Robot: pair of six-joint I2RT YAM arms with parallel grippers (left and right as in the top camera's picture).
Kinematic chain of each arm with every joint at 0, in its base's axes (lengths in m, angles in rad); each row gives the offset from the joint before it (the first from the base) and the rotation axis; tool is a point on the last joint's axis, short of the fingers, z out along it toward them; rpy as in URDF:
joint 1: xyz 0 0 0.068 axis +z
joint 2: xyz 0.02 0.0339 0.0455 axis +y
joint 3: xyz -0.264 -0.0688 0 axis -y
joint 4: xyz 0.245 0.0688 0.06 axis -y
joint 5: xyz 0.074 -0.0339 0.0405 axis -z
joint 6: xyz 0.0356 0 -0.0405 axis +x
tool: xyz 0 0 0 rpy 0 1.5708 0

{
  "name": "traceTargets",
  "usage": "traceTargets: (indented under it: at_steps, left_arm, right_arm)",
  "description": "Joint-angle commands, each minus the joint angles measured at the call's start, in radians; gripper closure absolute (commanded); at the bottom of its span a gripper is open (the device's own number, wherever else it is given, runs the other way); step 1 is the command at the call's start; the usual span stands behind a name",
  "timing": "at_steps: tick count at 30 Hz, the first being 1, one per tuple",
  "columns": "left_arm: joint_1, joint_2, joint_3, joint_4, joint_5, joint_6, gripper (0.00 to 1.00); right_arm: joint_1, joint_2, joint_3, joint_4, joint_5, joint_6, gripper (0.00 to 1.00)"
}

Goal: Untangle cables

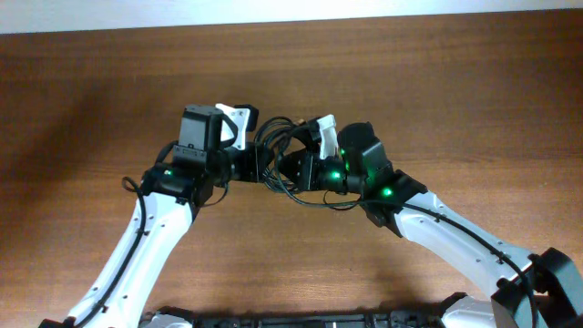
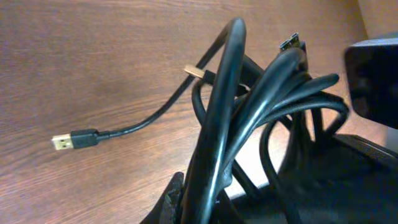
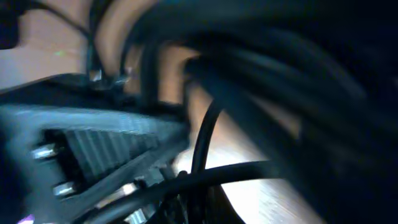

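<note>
Brown wood-grain surface (image 1: 437,82) fills nearly the whole overhead view, grain running left-right. Thin pale strip (image 1: 273,9) along top edge, beyond the surface, prob. wall or floor, can't tell which. Left wrist view: same wood, w/ pale patch (image 2: 380,15) past its top-right corner. Light soft & diffuse.

1. Table (image 1: 91,91): brown wood with fine grain, smooth, with a soft sheen.
2. Cables (image 2: 224,112): black rubbery plastic sheath, smooth and glossy, catching highlights along the curves.
3. Plug (image 2: 74,140): matt black plastic body, shiny gold-coloured metal tip.
4. Arms (image 1: 127,251): smooth, slightly glossy white plastic shells, black plastic joints.
</note>
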Motion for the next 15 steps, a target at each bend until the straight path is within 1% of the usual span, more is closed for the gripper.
traceTargets:
  at_steps: [1, 2, 3, 4, 5, 6, 9, 11, 14, 15]
  left_arm:
    - [0.011, -0.011, 0.014, 0.021, 0.048, -0.108, 1.0]
    - [0.027, -0.011, 0.014, 0.037, 0.048, -0.161, 1.0]
    - [0.037, -0.011, 0.014, 0.045, 0.048, -0.177, 1.0]
    - [0.048, -0.011, 0.014, 0.052, 0.048, -0.193, 1.0]
    - [0.054, -0.011, 0.014, 0.053, 0.048, -0.203, 1.0]
    - [0.062, -0.011, 0.014, 0.053, 0.048, -0.205, 1.0]
    - [0.078, -0.011, 0.014, 0.051, 0.023, -0.205, 1.0]
    - [0.082, -0.011, 0.014, 0.05, -0.034, -0.226, 1.0]
    - [0.086, -0.011, 0.014, 0.05, -0.16, -0.341, 1.0]
    - [0.091, -0.011, 0.014, 0.048, -0.217, -0.392, 1.0]
  right_arm:
    - [-0.013, -0.003, 0.005, -0.05, 0.119, -0.003, 0.9]
    - [-0.013, -0.003, 0.005, -0.074, 0.122, -0.003, 0.81]
    - [-0.013, -0.003, 0.005, -0.081, 0.122, -0.003, 0.76]
    - [-0.013, -0.003, 0.005, -0.086, 0.122, -0.003, 0.67]
    - [-0.013, -0.003, 0.005, -0.086, 0.122, -0.003, 0.63]
    - [-0.013, -0.003, 0.005, -0.085, 0.122, -0.003, 0.55]
    - [-0.013, -0.004, 0.005, -0.078, 0.113, -0.003, 0.38]
    - [-0.023, -0.01, 0.006, -0.078, 0.05, -0.003, 0.27]
    - [-0.052, -0.011, 0.006, -0.078, -0.058, -0.003, 0.09]
    - [-0.069, -0.011, 0.006, -0.079, -0.098, -0.003, 0.07]
